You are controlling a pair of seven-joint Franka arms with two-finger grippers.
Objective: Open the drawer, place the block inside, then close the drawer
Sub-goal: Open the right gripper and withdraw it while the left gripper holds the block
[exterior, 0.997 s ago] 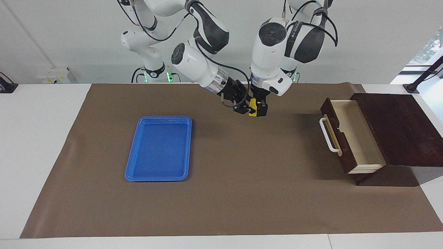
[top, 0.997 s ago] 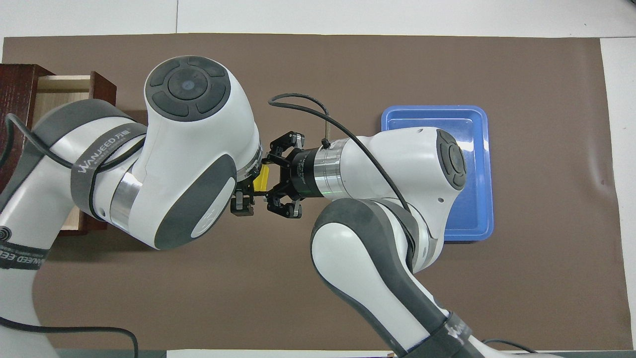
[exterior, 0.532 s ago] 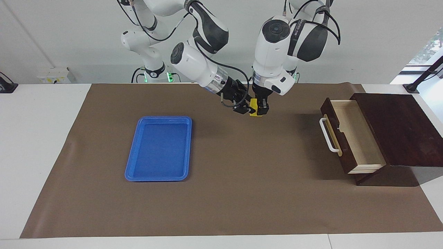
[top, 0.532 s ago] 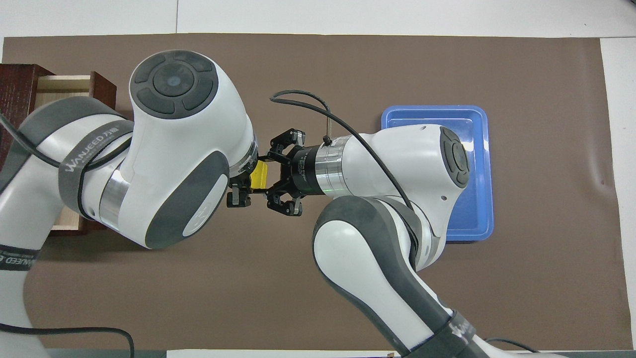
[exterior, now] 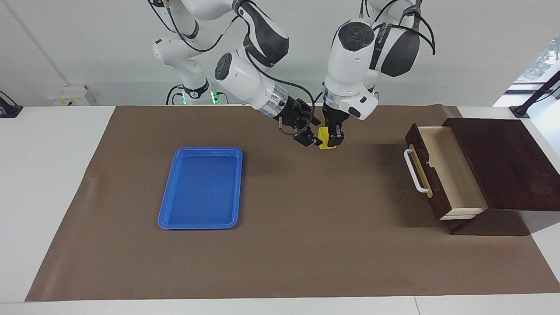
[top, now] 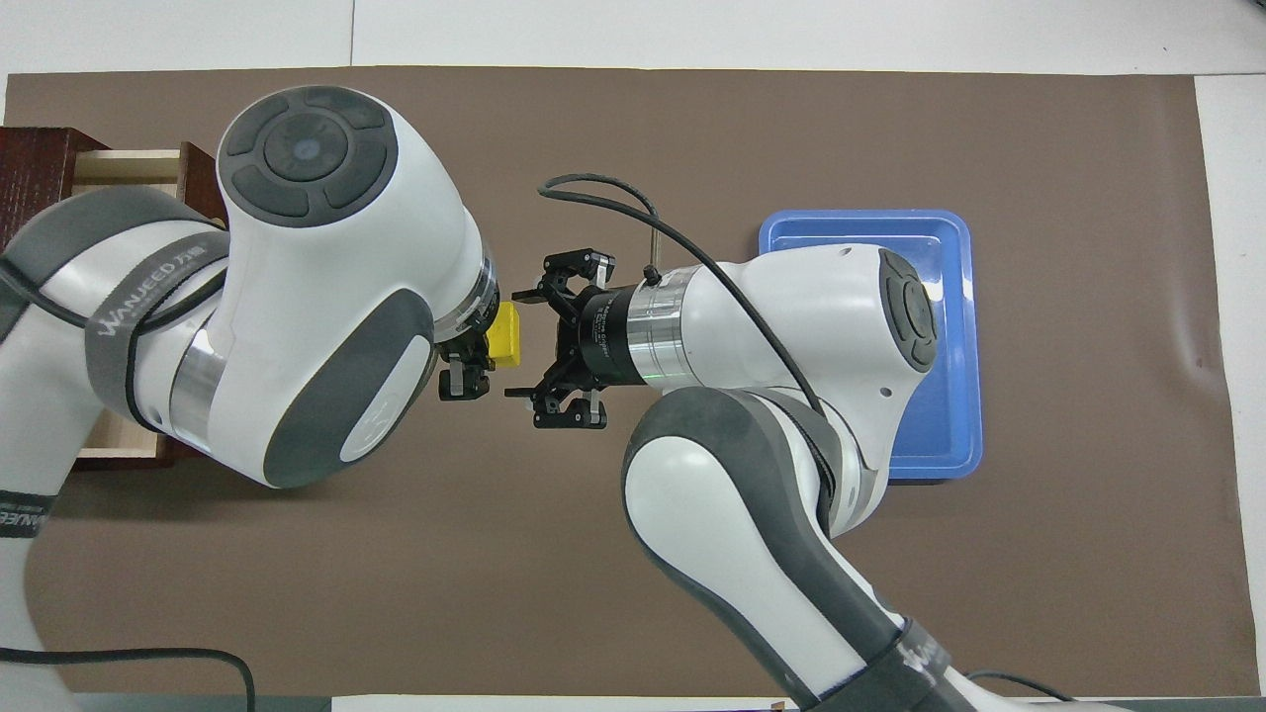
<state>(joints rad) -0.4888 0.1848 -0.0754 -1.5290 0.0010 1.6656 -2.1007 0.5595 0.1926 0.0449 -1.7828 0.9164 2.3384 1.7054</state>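
The small yellow block (exterior: 324, 144) is held in the air over the brown mat, gripped from above by my left gripper (exterior: 330, 141); it also shows in the overhead view (top: 505, 332). My right gripper (exterior: 310, 138) is beside the block, toward the blue tray. Its fingers are spread wide and clear of the block in the overhead view (top: 529, 344). The dark brown box (exterior: 503, 162) stands at the left arm's end of the table. Its drawer (exterior: 450, 175) is pulled open, showing an empty pale wood interior and a white bar handle (exterior: 413, 170).
A blue rectangular tray (exterior: 201, 188) lies empty on the brown mat (exterior: 306, 227) toward the right arm's end of the table. In the overhead view the left arm covers most of the drawer (top: 124, 168).
The right gripper has opened and let go of the block, which is now held by the left gripper alone. The left gripper has carried it slightly toward the drawer's end.
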